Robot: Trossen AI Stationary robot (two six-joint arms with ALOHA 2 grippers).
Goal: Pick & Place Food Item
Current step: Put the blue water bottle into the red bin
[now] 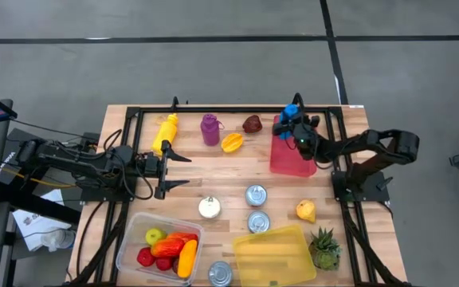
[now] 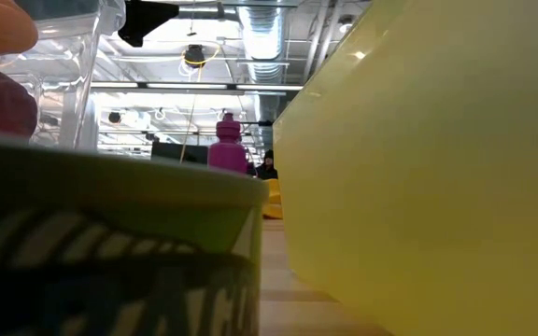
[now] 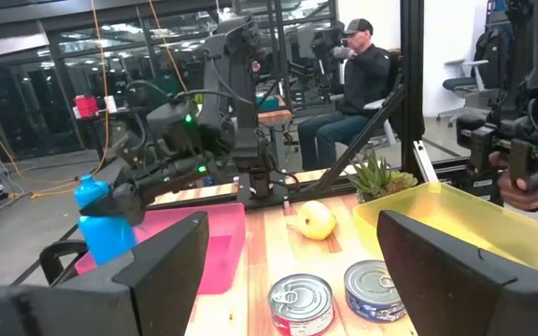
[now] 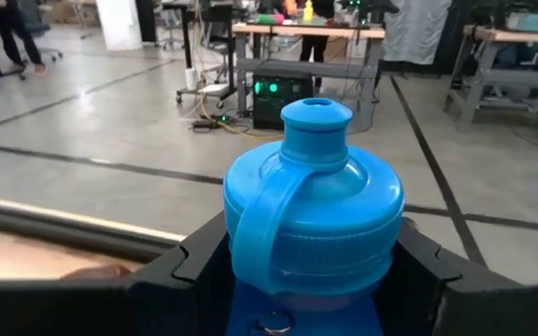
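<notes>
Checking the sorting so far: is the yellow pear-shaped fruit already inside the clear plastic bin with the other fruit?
No. The yellow pear-shaped fruit lies on the bare wooden table, well apart from the clear plastic bin.

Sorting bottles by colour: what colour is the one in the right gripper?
Blue bottle; right wrist view shows it best.

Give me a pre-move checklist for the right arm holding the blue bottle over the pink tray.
1. Grip: right gripper fingers closed on both sides of the blue bottle - ok.
2. Bottle upright in the grip, cap on top - ok.
3. Position: bottle over the pink tray at its back edge - ok.
4. Bottle base lifted off the tray - cannot tell.
5. Left gripper open, empty, parked away beside the yellow bottle - ok.
6. Neighbours: dark red fruit apart from the tray - ok.
</notes>
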